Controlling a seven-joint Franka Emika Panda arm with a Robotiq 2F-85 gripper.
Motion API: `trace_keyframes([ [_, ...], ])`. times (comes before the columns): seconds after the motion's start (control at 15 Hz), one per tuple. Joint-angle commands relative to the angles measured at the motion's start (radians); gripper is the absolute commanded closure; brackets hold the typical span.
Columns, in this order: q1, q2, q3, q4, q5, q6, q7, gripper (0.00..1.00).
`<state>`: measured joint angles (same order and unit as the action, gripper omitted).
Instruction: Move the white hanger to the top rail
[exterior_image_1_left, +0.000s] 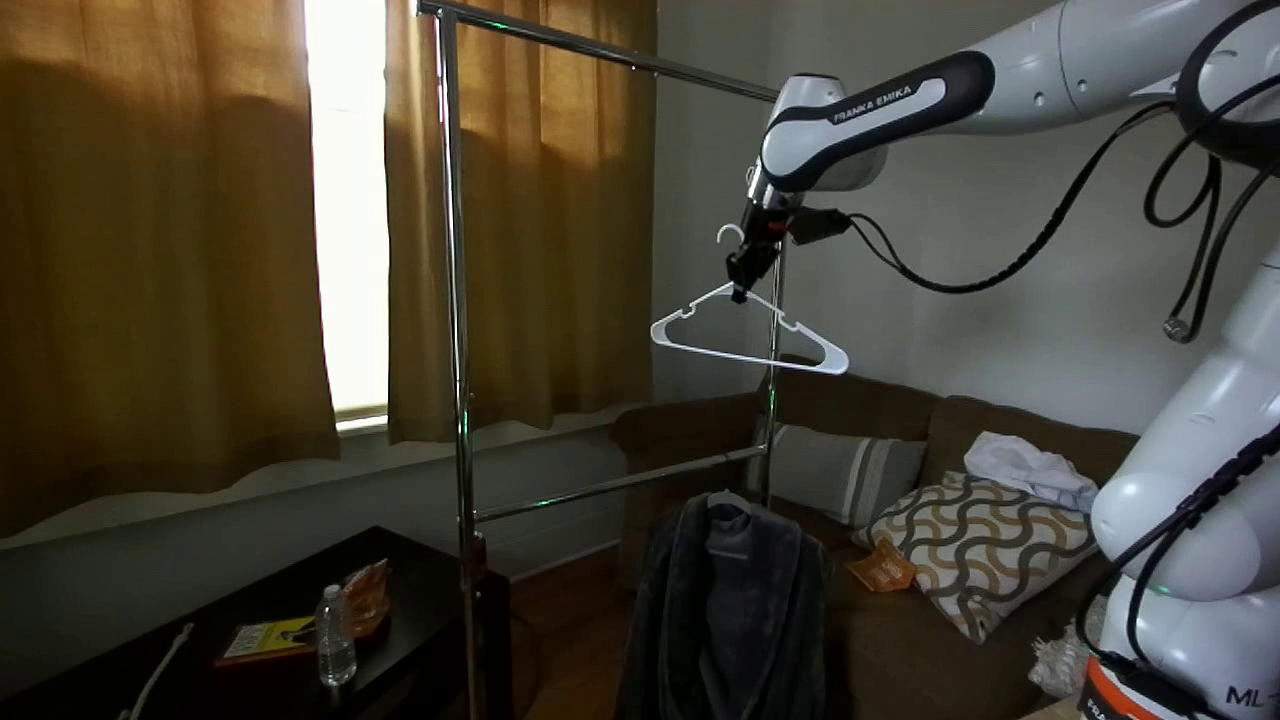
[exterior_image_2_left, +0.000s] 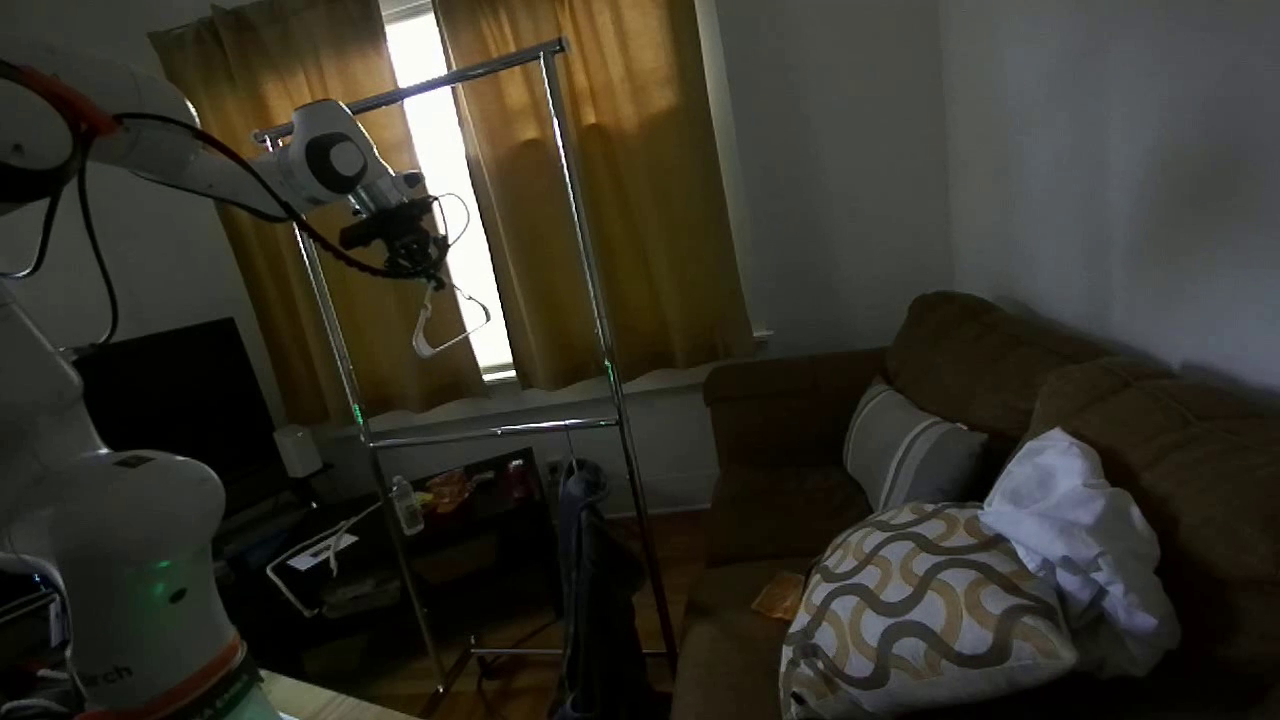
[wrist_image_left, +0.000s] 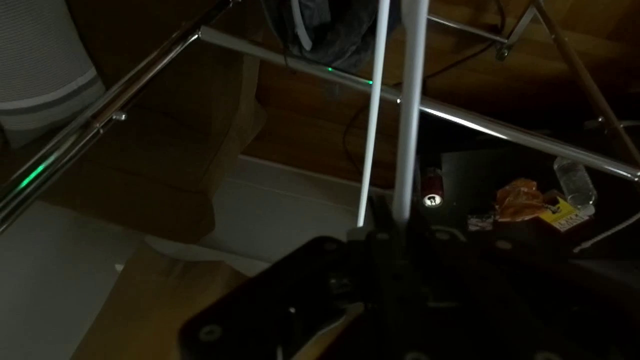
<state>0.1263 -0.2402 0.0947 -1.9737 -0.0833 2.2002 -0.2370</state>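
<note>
1. Half the task is judged done: in an exterior view, the hanger (exterior_image_1_left: 745, 357) is clamped in the gripper (exterior_image_1_left: 740, 292), its hook (exterior_image_1_left: 730, 227) bare.
2. In an exterior view, the hanger (exterior_image_2_left: 450, 342) is seen below the top rail (exterior_image_2_left: 500, 64); lifting and hooking on appear to be left.
3. In the wrist view, the hanger (wrist_image_left: 412, 100) is shown running into the gripper.

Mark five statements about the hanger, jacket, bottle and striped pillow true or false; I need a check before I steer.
1. The pincer grips the hanger. True.
2. The hanger is hooked on the top rail. False: it is in the pincer, lower than the rail.
3. The jacket hangs from the lower bar. True.
4. The bottle lies on its side. False: it stands upright on the table.
5. The striped pillow is on the sofa. True.
</note>
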Motion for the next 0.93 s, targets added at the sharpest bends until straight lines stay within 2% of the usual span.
trace_keyframes([
  [0.0,-0.008,0.043,0.016,0.13,-0.041,-0.061,0.035,0.98],
  [0.33,-0.001,0.114,0.029,0.308,-0.076,-0.079,0.037,0.98],
  [0.4,-0.002,0.069,0.017,0.226,-0.052,-0.045,0.023,0.98],
  [0.47,-0.001,0.078,0.019,0.248,-0.053,-0.045,0.023,0.92],
  [0.87,-0.002,0.081,0.018,0.245,-0.053,-0.045,0.023,0.92],
])
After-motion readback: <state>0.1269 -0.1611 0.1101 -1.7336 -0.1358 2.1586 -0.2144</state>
